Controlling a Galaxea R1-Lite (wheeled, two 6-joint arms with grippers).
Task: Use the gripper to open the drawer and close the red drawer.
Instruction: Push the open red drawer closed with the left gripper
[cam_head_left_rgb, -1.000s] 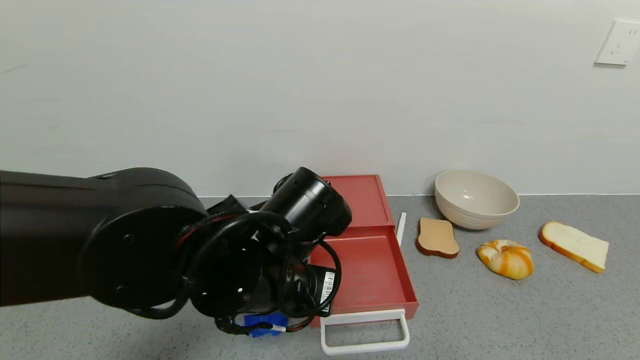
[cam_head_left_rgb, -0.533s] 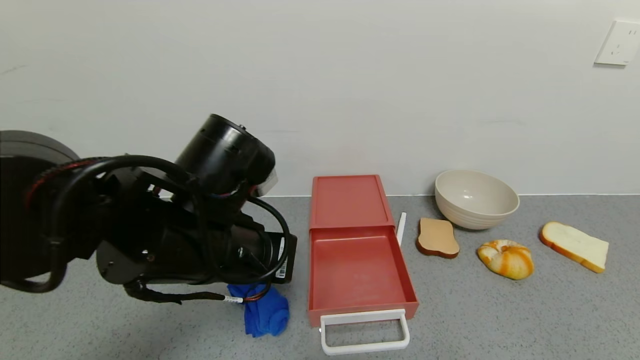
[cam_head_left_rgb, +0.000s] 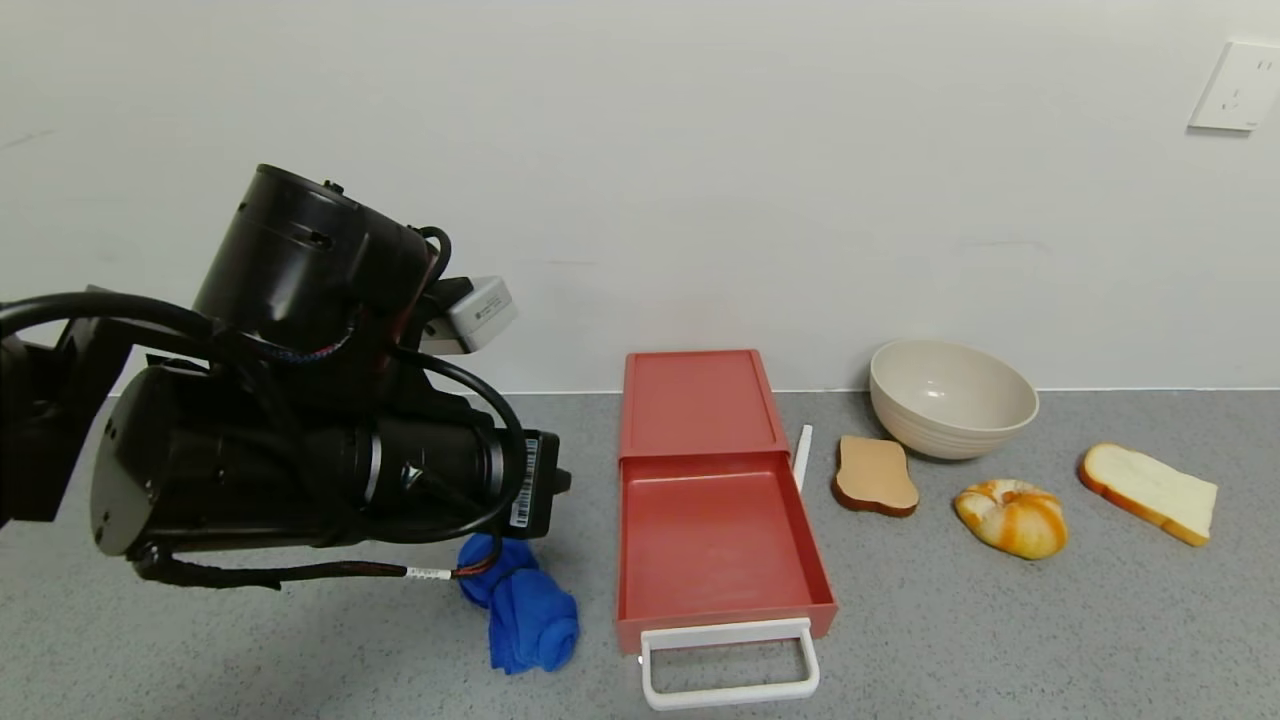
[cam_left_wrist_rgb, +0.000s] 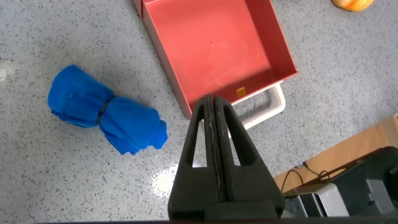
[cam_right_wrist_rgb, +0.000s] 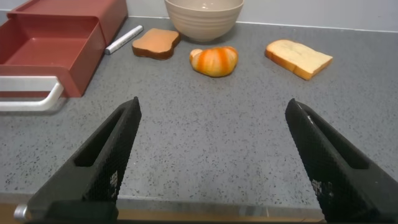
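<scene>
We see the red drawer (cam_head_left_rgb: 715, 520) on the grey bench (cam_head_left_rgb: 1000, 640), its tray pulled out towards us with the white handle (cam_head_left_rgb: 728, 660) at the front. Our left gripper (cam_left_wrist_rgb: 214, 124) hangs above the bench just left of the drawer, fingers (cam_left_wrist_rgb: 204, 134) pressed together and holding nothing, over a blue cloth (cam_head_left_rgb: 520, 610). Our right gripper (cam_right_wrist_rgb: 211, 155) is held well above the bench's near edge, fingers (cam_right_wrist_rgb: 106, 155) spread wide and empty

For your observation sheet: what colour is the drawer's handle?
White; the handle on the red drawer shows best in the head view.
</scene>
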